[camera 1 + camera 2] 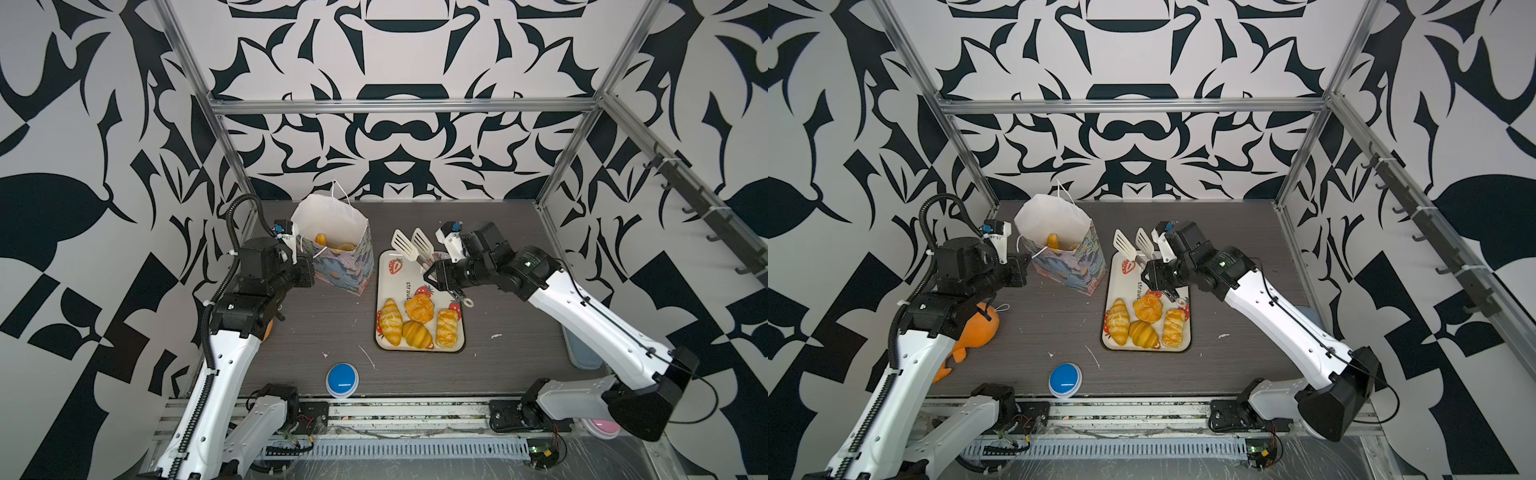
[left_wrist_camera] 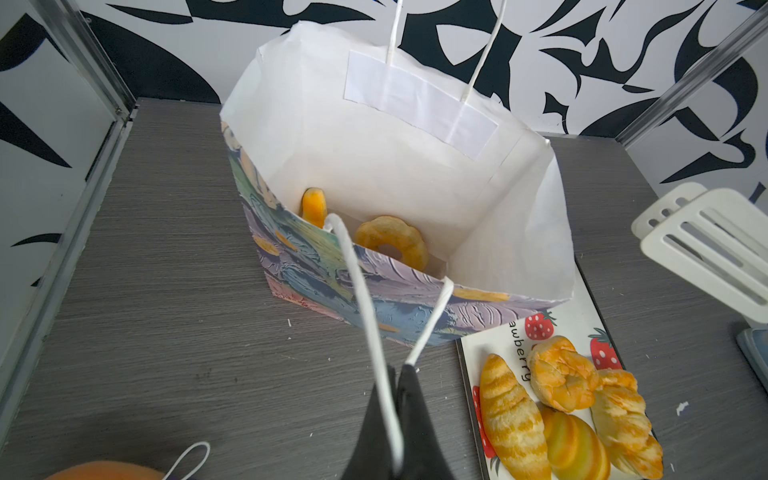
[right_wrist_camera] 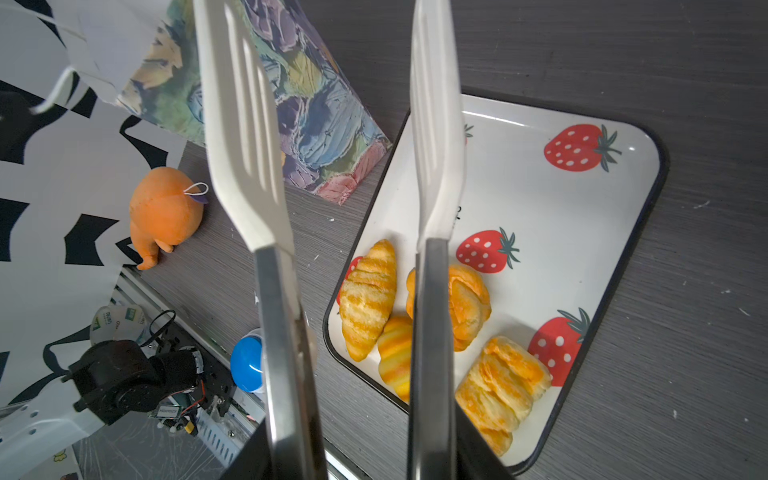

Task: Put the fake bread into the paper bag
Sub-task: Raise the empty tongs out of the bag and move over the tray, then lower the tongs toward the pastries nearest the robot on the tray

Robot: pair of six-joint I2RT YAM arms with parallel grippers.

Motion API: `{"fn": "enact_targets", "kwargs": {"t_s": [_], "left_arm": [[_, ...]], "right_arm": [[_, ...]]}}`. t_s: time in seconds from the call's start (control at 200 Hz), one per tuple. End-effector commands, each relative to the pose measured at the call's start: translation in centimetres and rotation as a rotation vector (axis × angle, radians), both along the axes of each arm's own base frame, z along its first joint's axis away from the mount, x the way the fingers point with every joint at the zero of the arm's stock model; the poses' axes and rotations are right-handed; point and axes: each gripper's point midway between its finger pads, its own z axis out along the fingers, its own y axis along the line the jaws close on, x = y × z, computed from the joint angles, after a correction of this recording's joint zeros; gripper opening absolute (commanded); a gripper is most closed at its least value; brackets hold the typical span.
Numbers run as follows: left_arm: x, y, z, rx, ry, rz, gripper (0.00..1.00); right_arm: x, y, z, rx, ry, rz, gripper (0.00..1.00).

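The paper bag point(image 1: 336, 245) point(image 2: 374, 166) stands open at the back left of the table, with a ring doughnut point(image 2: 392, 243) and another golden piece point(image 2: 313, 205) inside. My left gripper point(image 2: 399, 374) point(image 1: 305, 266) is shut on the bag's near cord handle point(image 2: 361, 291). Several pieces of fake bread point(image 1: 417, 322) point(image 3: 368, 299) lie at the near end of the strawberry tray point(image 1: 388, 286) point(image 3: 561, 208). My right gripper point(image 1: 434, 276) point(image 3: 361, 457) holds white slotted tongs point(image 1: 409, 245) point(image 3: 249, 145). Their blades stand apart and empty above the tray's far end, beside the bag.
An orange plush toy point(image 1: 980, 324) point(image 3: 166, 208) lies under the left arm. A blue round button point(image 1: 341, 379) sits near the front edge. A grey-blue box point(image 1: 582, 353) lies under the right arm. Aluminium frame posts stand at the table's back corners.
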Motion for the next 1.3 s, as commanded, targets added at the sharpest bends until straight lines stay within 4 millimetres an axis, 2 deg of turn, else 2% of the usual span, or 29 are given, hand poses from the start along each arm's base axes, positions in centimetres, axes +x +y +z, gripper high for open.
{"fn": "enact_targets", "kwargs": {"t_s": [0.0,0.43,0.86,1.295], "left_arm": [[-0.4,-0.1,-0.7,0.006,0.026,-0.006,0.04],[-0.3,-0.1,-0.8,0.006,0.031,-0.006,0.04],[-0.2,0.0,-0.9,0.008,0.035,-0.003,0.04],[-0.1,0.0,-1.1,0.008,0.041,-0.003,0.04]], "right_arm": [[-0.2,-1.0,1.0,0.002,-0.057,-0.009,0.51],[-3.3,-4.1,-4.2,-0.094,0.045,-0.035,0.51],[-5.5,-5.4,-8.2,-0.139,0.143,-0.030,0.51],[-7.0,-6.1,-11.1,-0.181,0.222,-0.017,0.52]]}}
